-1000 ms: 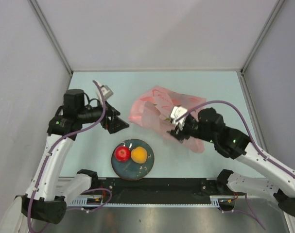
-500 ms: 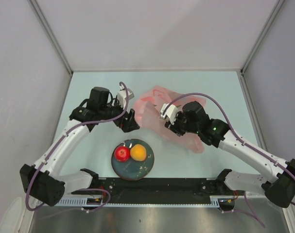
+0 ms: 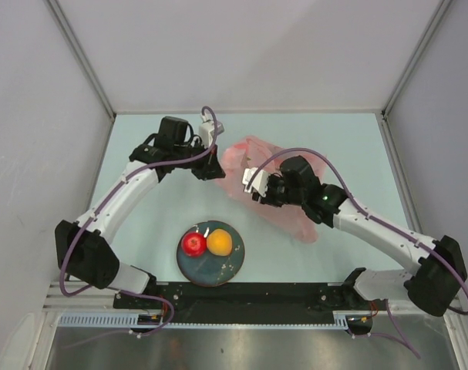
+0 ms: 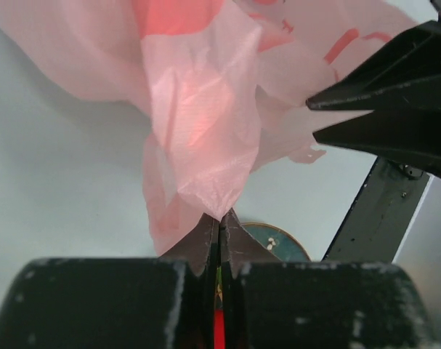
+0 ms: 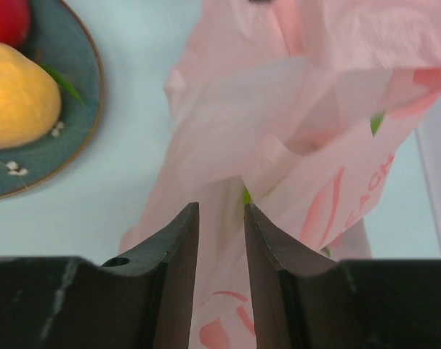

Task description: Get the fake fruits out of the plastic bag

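Note:
The pink plastic bag [image 3: 245,154] lies crumpled at mid-table. My left gripper [image 3: 215,168] is at its left edge, shut on a raised fold of the film [image 4: 205,145], pinched at the tips [image 4: 220,217]. My right gripper [image 3: 254,190] hovers over the bag's near left side; its jaws [image 5: 220,207] stand a narrow gap apart with pink film [image 5: 314,109] showing between them. A green piece [image 5: 378,122] shows through the bag. A red apple [image 3: 193,244] and a yellow-orange fruit [image 3: 220,243] rest on the dark plate [image 3: 210,274].
The plate sits near the front edge, between the two arm bases. In the left wrist view the right gripper's dark fingers [image 4: 394,87] point in from the upper right, close to the lifted fold. Grey walls enclose the table on three sides.
The left arm swung right and forward to the bag's left edge and shut on the film. The right gripper shifted left over the bag and its jaws narrowed.

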`<state>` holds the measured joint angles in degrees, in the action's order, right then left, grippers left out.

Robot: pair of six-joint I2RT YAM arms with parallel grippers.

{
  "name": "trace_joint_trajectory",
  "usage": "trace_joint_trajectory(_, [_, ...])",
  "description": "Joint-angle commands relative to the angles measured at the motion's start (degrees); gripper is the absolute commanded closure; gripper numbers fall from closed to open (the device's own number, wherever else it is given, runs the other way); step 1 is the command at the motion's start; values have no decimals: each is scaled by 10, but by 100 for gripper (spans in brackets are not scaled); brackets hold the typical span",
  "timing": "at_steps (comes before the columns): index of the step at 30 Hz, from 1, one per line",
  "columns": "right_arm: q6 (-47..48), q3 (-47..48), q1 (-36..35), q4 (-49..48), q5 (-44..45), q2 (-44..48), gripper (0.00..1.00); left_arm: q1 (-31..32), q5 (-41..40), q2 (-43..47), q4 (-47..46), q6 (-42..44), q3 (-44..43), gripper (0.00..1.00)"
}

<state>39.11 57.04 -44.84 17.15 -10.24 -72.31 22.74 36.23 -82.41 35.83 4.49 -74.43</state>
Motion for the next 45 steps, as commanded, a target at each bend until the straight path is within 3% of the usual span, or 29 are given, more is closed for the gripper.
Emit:
trace_joint_trajectory(1, [42,6,0,-32,-113,49,64,3,39,-3,19,14,-57,100])
trace_joint_trajectory(4, [33,-3,18,-7,-127,19,69,3,59,-9,32,31,-71,100])
trace_joint_trajectory(7, [-5,-4,60,-40,-108,-37,71,2,88,-3,45,39,-83,100])
trace_joint_trajectory(14, [9,0,163,-155,-79,-139,73,3,87,7,55,67,-56,100])
trace_joint_trajectory(16, [23,11,180,-155,-86,-169,67,3,93,3,55,68,-46,100])
trace_joint_trajectory(17, [28,15,184,-145,-94,-178,60,3,96,-4,54,68,-45,100])
trace_joint_trajectory(18, [35,20,186,-140,-96,-186,46,3,102,-8,54,67,-45,100])
trace_joint_trajectory(21, [54,21,188,-134,-101,-219,26,3,111,-27,51,59,-60,100])
trace_joint_trajectory(25, [75,24,185,-130,-119,-249,16,6,114,-46,55,59,-93,100])
trace_joint_trajectory(30, [84,26,168,-166,-95,-285,12,11,113,-52,52,58,-99,100])
trace_joint_trajectory(35, [90,26,161,-218,-79,-308,17,12,111,-54,46,56,-93,100])
trace_joint_trajectory(38, [86,27,159,-245,-76,-315,31,12,110,-58,44,55,-95,100])
trace_joint_trajectory(39, [82,28,158,-250,-79,-313,44,13,109,-58,42,55,-95,100])
trace_joint_trajectory(42, [75,29,159,-243,-90,-296,61,12,101,-64,44,59,-99,100])
trace_joint_trajectory(45, [55,29,154,-205,-100,-242,65,12,90,-70,43,63,-107,100])
